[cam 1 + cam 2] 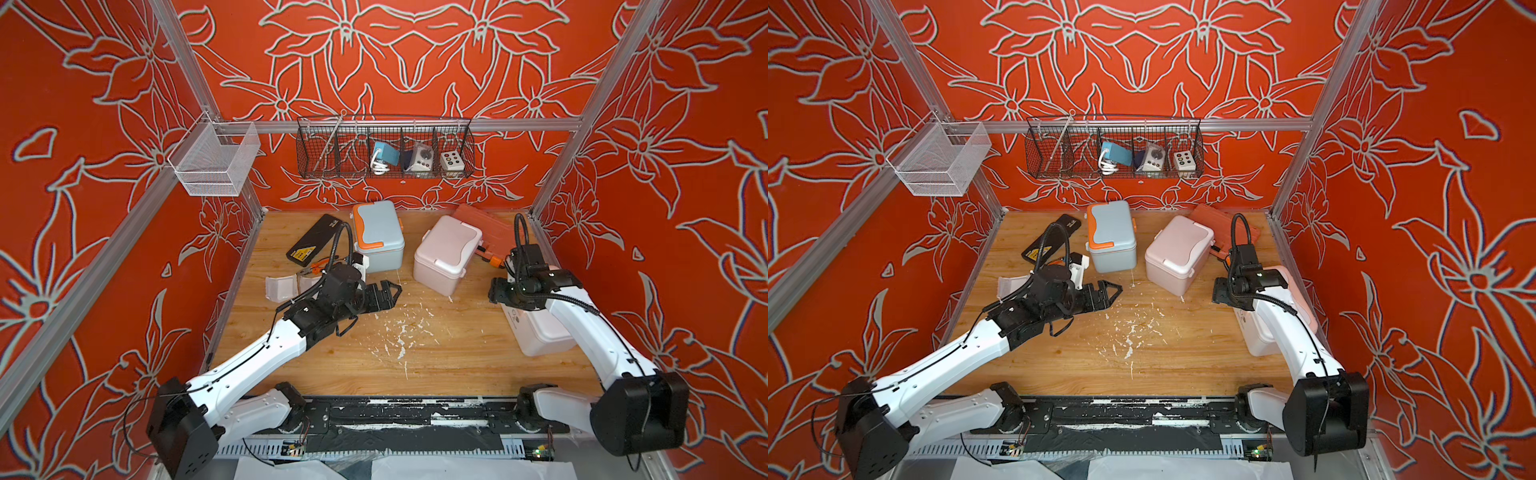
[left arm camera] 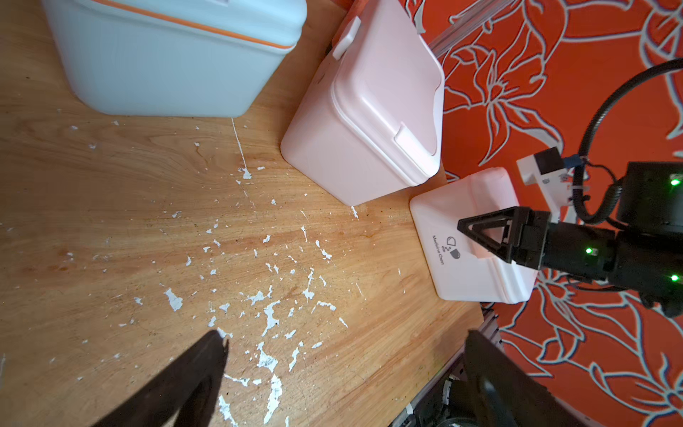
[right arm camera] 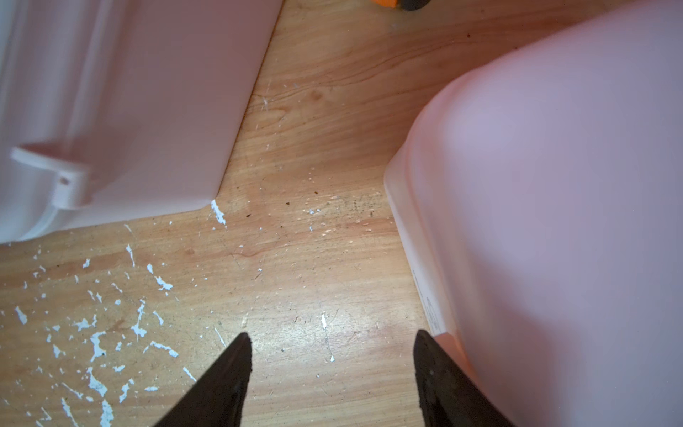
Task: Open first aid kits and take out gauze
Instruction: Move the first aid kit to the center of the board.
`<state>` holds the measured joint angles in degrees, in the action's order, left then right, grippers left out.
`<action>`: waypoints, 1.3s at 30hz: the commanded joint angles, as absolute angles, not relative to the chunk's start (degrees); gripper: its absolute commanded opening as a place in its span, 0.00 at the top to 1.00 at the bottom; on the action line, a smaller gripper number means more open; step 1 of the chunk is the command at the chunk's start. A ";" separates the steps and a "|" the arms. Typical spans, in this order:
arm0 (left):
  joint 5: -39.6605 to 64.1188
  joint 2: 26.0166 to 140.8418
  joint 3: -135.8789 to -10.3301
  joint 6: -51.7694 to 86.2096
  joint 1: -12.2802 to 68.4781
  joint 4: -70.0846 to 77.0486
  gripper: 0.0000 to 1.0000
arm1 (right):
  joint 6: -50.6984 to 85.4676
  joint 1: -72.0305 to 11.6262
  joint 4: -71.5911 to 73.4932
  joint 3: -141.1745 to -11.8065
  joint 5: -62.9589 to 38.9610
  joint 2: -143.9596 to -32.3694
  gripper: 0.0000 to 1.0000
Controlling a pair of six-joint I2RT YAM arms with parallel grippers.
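I'm seeing the worktop (image 1: pixel 457 361) carrying the blue-grey kit (image 1: pixel 380 232) far, the pink kit (image 1: pixel 446 253) right of it and the white kit (image 1: pixel 540 338) near right, all shut. The left gripper (image 2: pixel 347 334) is hanging wide open, empty; the right gripper (image 3: pixel 331 333) is gaping beside the white kit.

The pink kit (image 2: pixel 354 122) looks smooth matt plastic, the tabletop (image 2: pixel 111 229) scuffed wood.

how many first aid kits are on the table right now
3. The blue-grey kit with orange trim stands at the back, the pink kit is just right of it, and the white kit sits near the right edge, partly covered by the right arm.
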<state>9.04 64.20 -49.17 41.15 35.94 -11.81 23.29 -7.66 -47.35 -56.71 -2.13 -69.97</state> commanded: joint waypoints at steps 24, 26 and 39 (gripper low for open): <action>11.88 130.62 -139.76 20.40 33.66 -44.35 0.03 | 31.66 -6.50 -35.03 -76.77 -19.60 -84.82 0.20; 13.43 133.14 -140.67 20.63 32.76 -43.58 0.03 | 31.57 -6.50 -34.89 -78.47 -19.69 -87.06 0.20; 20.37 131.22 -128.64 20.04 34.74 -36.41 0.05 | 27.10 -6.49 -38.12 -85.16 -25.55 -97.40 0.21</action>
